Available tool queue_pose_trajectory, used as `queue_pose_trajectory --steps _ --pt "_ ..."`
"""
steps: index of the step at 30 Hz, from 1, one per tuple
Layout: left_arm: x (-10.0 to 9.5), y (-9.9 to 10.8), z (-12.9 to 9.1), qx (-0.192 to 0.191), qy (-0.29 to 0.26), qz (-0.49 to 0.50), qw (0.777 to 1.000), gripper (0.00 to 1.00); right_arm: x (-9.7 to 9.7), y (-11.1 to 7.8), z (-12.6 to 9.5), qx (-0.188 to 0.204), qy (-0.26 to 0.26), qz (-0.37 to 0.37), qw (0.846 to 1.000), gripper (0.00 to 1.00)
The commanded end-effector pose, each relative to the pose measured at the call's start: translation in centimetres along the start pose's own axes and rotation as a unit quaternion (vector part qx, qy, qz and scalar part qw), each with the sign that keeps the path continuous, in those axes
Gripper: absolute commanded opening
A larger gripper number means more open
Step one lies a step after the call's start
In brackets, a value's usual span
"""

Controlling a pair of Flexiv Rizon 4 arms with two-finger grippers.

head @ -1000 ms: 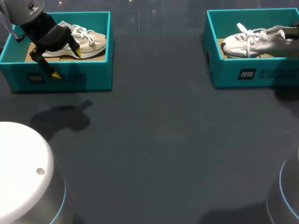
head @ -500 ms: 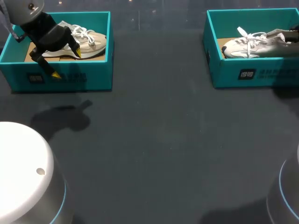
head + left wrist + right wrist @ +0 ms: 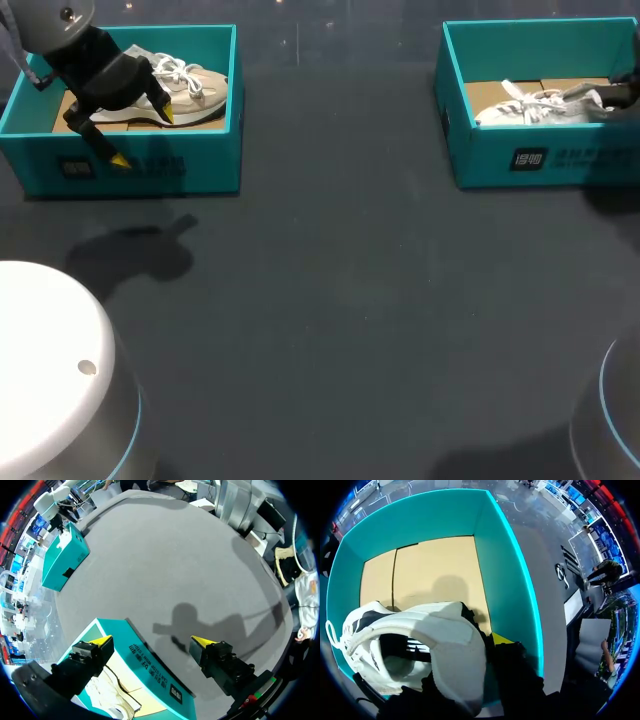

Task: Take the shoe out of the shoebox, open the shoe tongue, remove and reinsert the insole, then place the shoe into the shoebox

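A white shoe (image 3: pixel 535 105) lies low inside the right teal shoebox (image 3: pixel 540 160), toe toward the table's middle. My right gripper (image 3: pixel 618 97) is at its heel. In the right wrist view the right gripper (image 3: pixel 482 645) is shut on the white shoe (image 3: pixel 420 645) at the heel rim, one yellow fingertip (image 3: pixel 501 639) outside and the other hidden inside. The box's cardboard floor (image 3: pixel 435 575) lies ahead. My left gripper (image 3: pixel 143 137) hangs open over the front wall of the left shoebox (image 3: pixel 180 165), which holds a beige shoe (image 3: pixel 200 90). That wall (image 3: pixel 150 667) runs between the left gripper's (image 3: pixel 151 641) fingers.
The dark grey table (image 3: pixel 350 300) stretches between the two boxes. The white bases of my arms stand at the near left (image 3: pixel 50 370) and near right (image 3: pixel 615 420) corners. From the left wrist the right shoebox (image 3: pixel 62 560) shows far across the table.
The right gripper has lowered the white shoe down into the right shoebox; it now sits below the wall's rim. The left arm has not moved.
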State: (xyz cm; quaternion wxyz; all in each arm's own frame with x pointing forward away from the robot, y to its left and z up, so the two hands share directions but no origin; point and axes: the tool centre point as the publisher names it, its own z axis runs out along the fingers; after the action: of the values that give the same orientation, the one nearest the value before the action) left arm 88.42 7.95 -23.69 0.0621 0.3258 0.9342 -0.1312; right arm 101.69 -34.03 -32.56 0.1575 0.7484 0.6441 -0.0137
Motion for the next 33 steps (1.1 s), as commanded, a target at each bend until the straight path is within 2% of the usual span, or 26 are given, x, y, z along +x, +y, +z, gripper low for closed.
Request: queue_pose_trajectory --steps 1,18,33 --pt "0.0 0.0 0.0 -0.001 0.001 0.001 1.000 1.00 0.5 0.1 0.5 0.003 0.000 -0.002 1.000 0.00" --pt "0.0 0.0 0.0 -0.001 0.001 0.001 1.000 1.00 1.8 0.0 2.8 0.013 0.004 -0.014 1.000 0.00" --pt "0.0 0.0 0.0 -0.001 0.001 0.001 1.000 1.00 2.2 -0.5 4.4 0.032 0.035 -0.011 0.999 0.00"
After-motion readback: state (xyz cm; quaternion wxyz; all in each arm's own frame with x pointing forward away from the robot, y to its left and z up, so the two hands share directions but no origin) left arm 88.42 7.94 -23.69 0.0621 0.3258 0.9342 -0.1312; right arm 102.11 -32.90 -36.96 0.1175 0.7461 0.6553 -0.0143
